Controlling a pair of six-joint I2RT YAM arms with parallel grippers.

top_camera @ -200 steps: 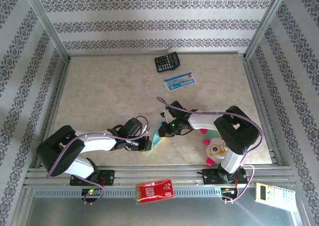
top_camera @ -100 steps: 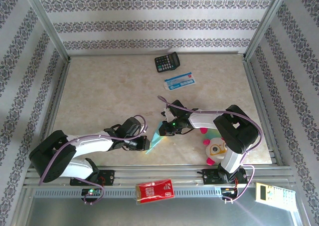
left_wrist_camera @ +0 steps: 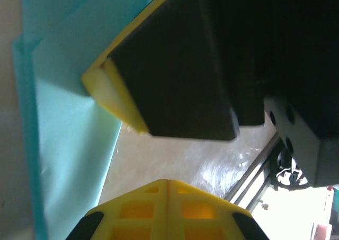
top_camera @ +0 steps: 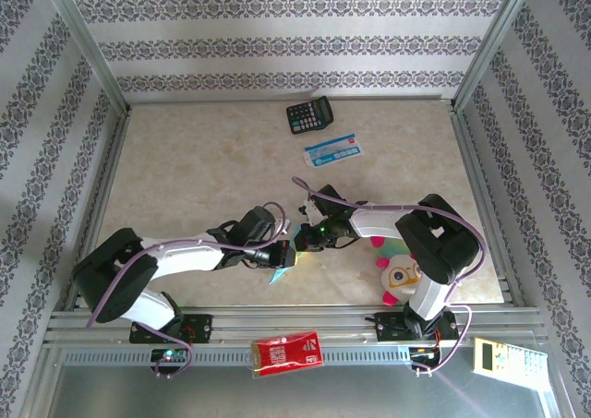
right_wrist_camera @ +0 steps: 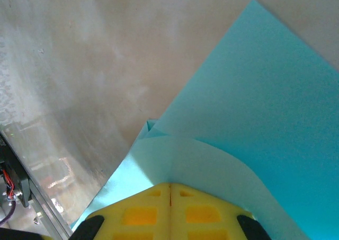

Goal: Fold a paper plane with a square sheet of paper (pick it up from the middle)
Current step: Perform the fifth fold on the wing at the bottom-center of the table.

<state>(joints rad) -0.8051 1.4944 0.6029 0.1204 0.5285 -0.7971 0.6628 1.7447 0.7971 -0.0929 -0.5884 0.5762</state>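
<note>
The left gripper [top_camera: 287, 255] and right gripper [top_camera: 304, 242] were shut tight. The folded paper [right_wrist_camera: 265, 118] lay between them, running 1 to 7 o'clock.

Left arm [top_camera: 185, 256] reaches low toward 2 o'clock from its base; left gripper [top_camera: 284, 255] has jaws pressed together. Right arm [top_camera: 388, 222], elbow raised, forearm pointing to 9 o'clock; right gripper [top_camera: 301, 242] likewise closed, tips just beside the left's.

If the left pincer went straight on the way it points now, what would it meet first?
Likely the right pincer, whose black finger stands just ahead on the turquoise paper; depth is unclear.
</note>
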